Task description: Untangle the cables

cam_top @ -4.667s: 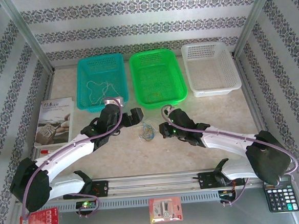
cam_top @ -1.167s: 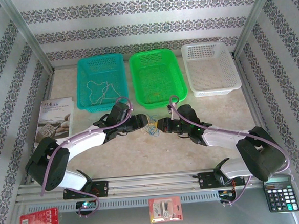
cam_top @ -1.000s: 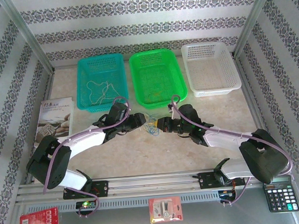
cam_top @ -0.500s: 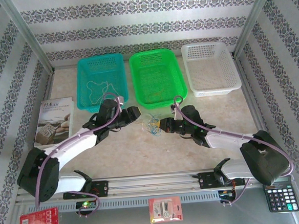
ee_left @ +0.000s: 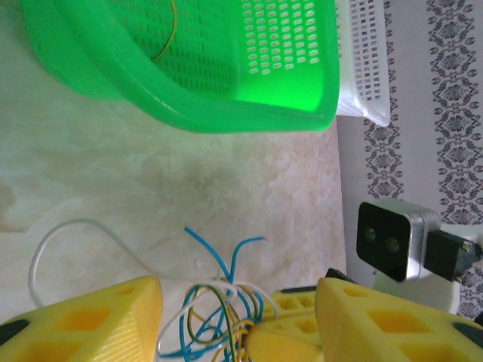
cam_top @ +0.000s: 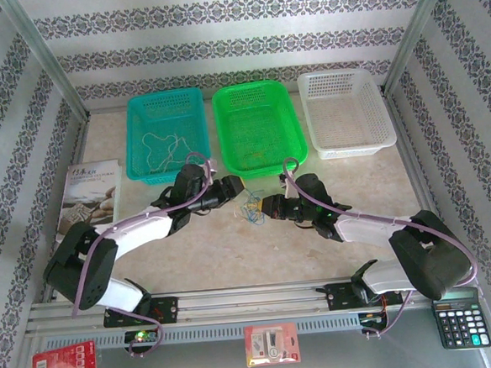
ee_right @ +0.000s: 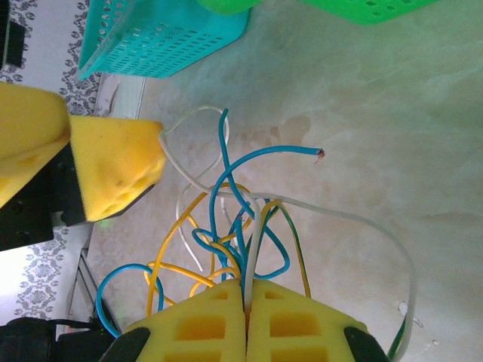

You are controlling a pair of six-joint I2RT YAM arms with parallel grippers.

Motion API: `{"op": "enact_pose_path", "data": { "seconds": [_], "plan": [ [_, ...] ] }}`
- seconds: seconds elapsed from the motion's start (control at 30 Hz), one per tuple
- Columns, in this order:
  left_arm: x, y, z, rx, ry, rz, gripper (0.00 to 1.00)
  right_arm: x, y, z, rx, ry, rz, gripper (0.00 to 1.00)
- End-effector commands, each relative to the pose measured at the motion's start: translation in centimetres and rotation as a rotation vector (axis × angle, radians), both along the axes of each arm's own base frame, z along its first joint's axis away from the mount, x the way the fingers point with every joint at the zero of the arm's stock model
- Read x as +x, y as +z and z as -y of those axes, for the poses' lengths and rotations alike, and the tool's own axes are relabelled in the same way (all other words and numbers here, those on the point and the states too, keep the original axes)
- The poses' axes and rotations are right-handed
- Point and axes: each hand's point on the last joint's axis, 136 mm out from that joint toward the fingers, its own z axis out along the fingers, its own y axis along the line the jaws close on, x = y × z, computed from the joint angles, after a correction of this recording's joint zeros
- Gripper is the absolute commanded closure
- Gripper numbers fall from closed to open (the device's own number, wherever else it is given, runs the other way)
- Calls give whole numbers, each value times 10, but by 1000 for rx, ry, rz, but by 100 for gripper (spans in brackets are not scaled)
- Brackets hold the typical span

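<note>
Left claw (ee_left: 235, 298) shifted back toward the cables (cam_top: 249, 207), open. Right claw (ee_right: 247, 296) pinches the looped blue-yellow-white tangle.

The white-and-black left arm (cam_top: 139, 229) reaches forward and inward, low and stretched out. Its yellow-padded left claw (cam_top: 234, 187) has its jaws parted, with a wide gap between the pads (ee_left: 113, 317). The matching right arm (cam_top: 368, 226) stretches inward to face it. The right claw (cam_top: 266, 206) has its pads pressed together, pinching thin white, yellow and blue cables (ee_right: 226, 219). The claws sit tip toward tip, close together.
</note>
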Motion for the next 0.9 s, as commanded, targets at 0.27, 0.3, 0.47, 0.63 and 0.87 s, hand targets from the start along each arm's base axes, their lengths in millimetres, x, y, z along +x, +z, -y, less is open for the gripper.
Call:
{"op": "enact_pose_path", "data": {
  "seconds": [0.27, 0.3, 0.47, 0.63, 0.87],
  "plan": [
    [2, -19, 0, -39, 29, 41, 47, 3, 22, -4, 59, 3, 39, 100],
    [2, -21, 0, -39, 28, 41, 47, 4, 22, -3, 61, -1, 39, 100],
    [0, -23, -1, -47, 27, 41, 51, 5, 23, -3, 64, -5, 43, 100],
    [-3, -24, -1, -54, 21, 40, 56, 6, 23, -3, 69, -11, 44, 100],
    [-7, -23, -2, -52, 12, 47, 56, 9, 27, -5, 103, -21, 44, 100]
  ]
}}
